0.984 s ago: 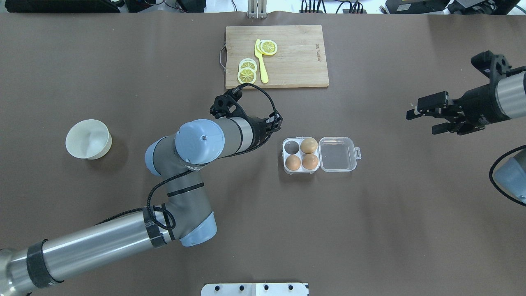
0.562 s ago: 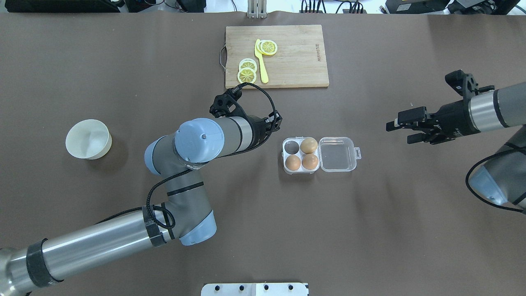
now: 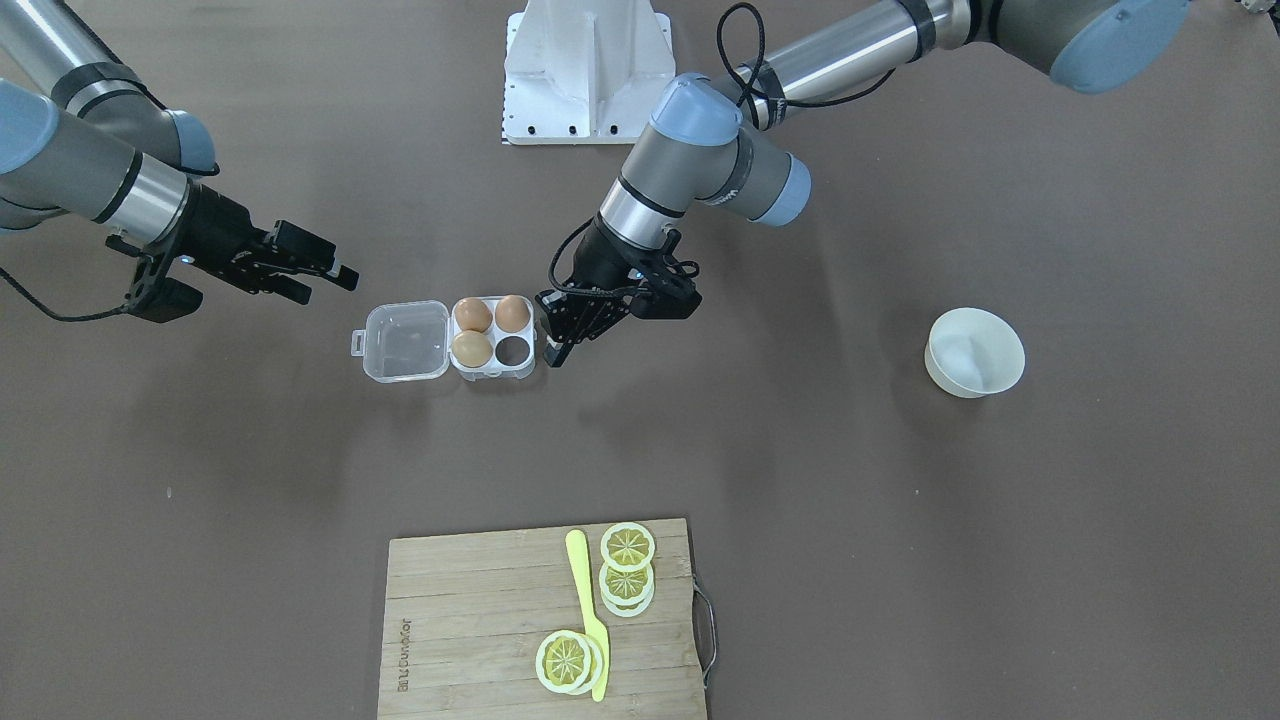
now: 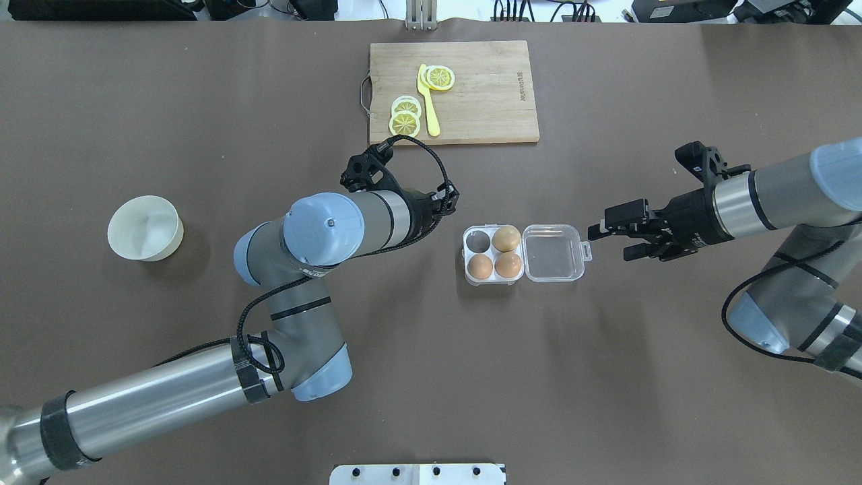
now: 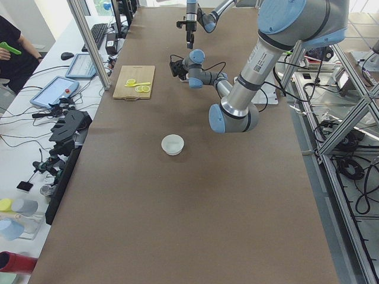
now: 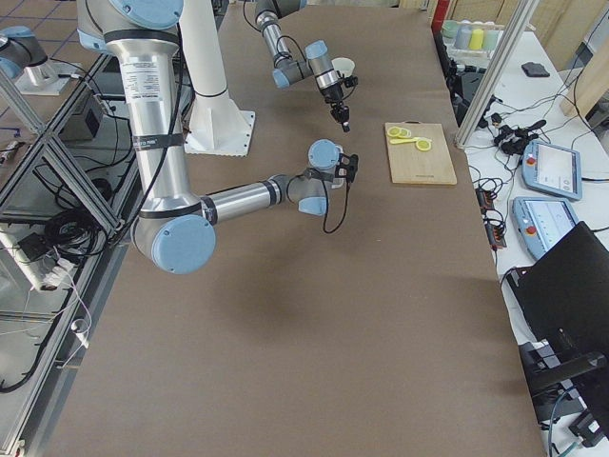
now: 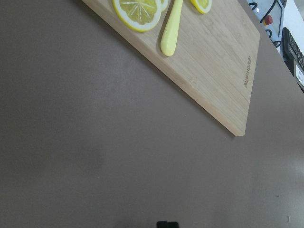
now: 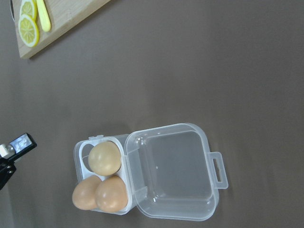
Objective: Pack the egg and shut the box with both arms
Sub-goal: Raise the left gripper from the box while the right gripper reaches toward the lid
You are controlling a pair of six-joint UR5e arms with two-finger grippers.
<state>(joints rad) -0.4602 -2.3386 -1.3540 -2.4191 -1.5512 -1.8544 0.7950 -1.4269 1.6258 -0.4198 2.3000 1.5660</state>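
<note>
The clear box [image 4: 471, 254] lies with its lid [image 4: 552, 252] open flat to the right. Two orange-brown eggs [image 4: 480, 267] [image 4: 508, 265] fill the near cells. A paler tan egg [image 4: 506, 238] fills the far right cell, and the far left cell [image 4: 478, 240] is empty. My left gripper [image 3: 560, 340] hangs just left of the box, apart from it, and is shut and empty. My right gripper [image 4: 609, 242] is open and empty, its tips just right of the lid's latch tab [image 4: 587, 250]. The right wrist view shows the box [image 8: 166, 175] from above.
A wooden cutting board [image 4: 485, 94] with lemon slices and a yellow knife lies at the far middle. An empty white bowl [image 4: 145, 228] stands at the left. The white robot base [image 4: 417, 473] is at the near edge.
My right arm has swung left from the table's right edge until its gripper is beside the lid's tab. My left arm has barely shifted. The box and eggs have not moved.
</note>
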